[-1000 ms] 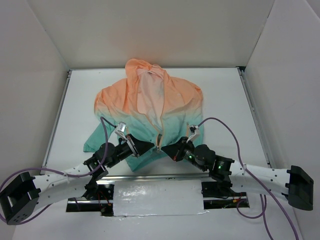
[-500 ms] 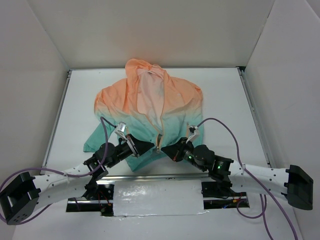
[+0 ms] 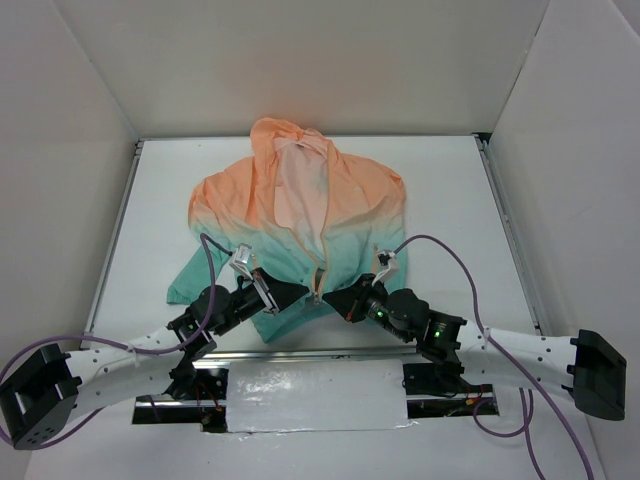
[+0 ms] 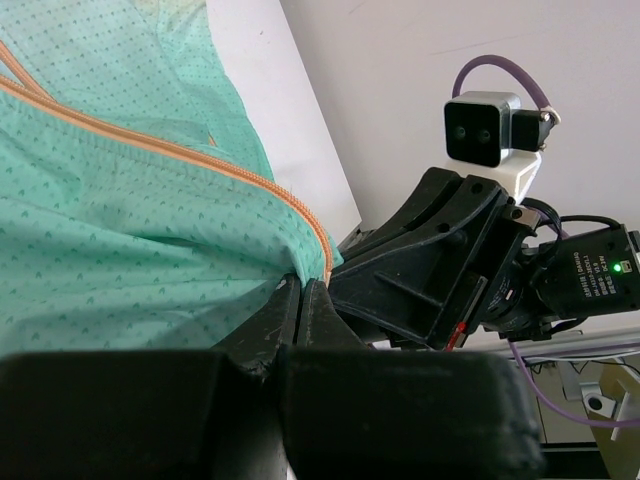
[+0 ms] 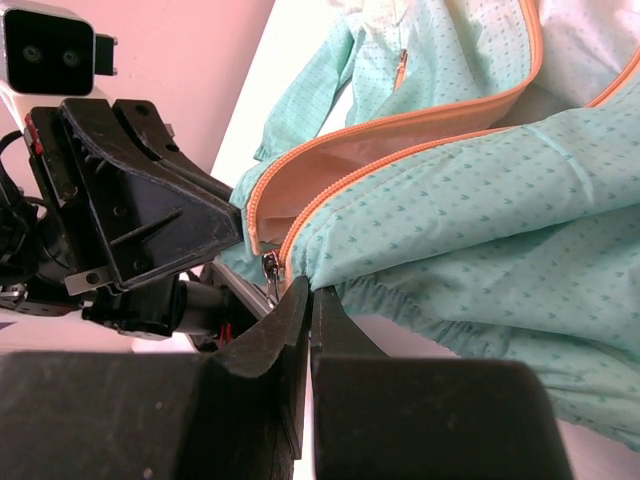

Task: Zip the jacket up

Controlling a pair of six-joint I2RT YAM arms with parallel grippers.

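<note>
The jacket (image 3: pixel 300 215) lies flat on the table, hood at the far side, peach-orange above fading to teal below, front open with pale lining showing. Its orange zipper (image 3: pixel 320 265) runs down the middle to the near hem. My left gripper (image 3: pixel 303 291) is shut on the teal hem of the jacket's left front panel (image 4: pixel 150 270), beside the zipper's lower end (image 4: pixel 326 268). My right gripper (image 3: pixel 331 297) is shut on the hem of the right front panel (image 5: pixel 470 250). The metal zipper pull (image 5: pixel 271 270) hangs just left of the right gripper's fingertips (image 5: pixel 296 292). The two grippers face each other, almost touching.
White walls enclose the table (image 3: pixel 450 200) on three sides. A metal rail (image 3: pixel 300 352) runs along the near edge, with a foil-covered panel (image 3: pixel 315 395) in front of it. Purple cables (image 3: pixel 460 265) loop from both wrists.
</note>
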